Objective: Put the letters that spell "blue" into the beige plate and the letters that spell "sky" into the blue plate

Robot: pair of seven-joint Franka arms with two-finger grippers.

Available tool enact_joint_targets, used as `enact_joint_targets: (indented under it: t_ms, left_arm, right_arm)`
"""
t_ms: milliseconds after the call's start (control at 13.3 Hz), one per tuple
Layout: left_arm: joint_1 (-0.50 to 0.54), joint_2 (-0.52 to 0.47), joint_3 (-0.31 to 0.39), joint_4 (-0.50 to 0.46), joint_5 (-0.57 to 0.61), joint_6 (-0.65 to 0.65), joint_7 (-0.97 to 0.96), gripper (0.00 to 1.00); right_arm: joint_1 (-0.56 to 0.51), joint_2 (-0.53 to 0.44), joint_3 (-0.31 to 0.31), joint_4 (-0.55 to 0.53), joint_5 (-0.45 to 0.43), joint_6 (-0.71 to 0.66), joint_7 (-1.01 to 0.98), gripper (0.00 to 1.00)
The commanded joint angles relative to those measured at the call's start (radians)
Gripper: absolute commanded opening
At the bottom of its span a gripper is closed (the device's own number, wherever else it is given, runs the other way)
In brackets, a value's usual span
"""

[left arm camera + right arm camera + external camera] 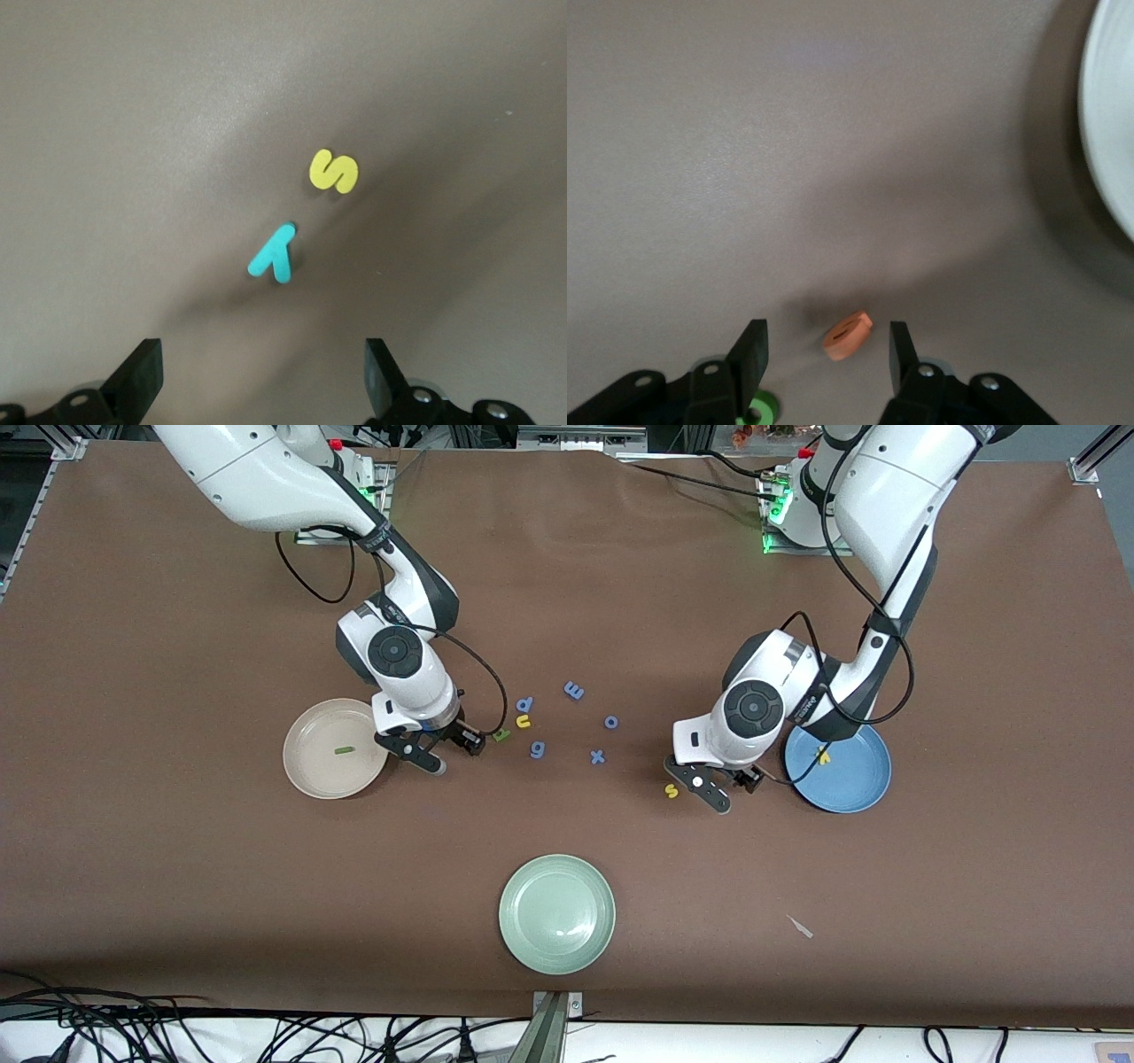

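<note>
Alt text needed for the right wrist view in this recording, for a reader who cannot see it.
The right gripper hangs low over the brown table, its black jaws open on either side of a small orange foam letter that stands between them. The pale rim of the beige plate curves in at one edge.

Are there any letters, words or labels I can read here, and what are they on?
"s": yellow foam s, on the table.
"y": teal foam y, beside it.
"x": blue foam x, on the table.
"o": blue foam o, on the table.
The other foam letters and the print on the left arm: too small to read.
</note>
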Motion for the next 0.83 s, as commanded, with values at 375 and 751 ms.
enact_joint_targets:
  t_ms: [375, 751]
  left_arm:
    - [0.048, 0.031, -0.004, -0.054, 0.03, 0.167, 0.206, 0.98]
    - [0.042, 0.064, -0.004, -0.044, 0.028, 0.239, 0.207, 0.94]
  right_arm:
    - [-0.003, 0.019, 0.005, -0.024, -0.028, 0.04, 0.027, 0.55]
    - [-0.003, 0.018, 0.005, -0.045, -0.03, 0.074, 0.025, 0.27]
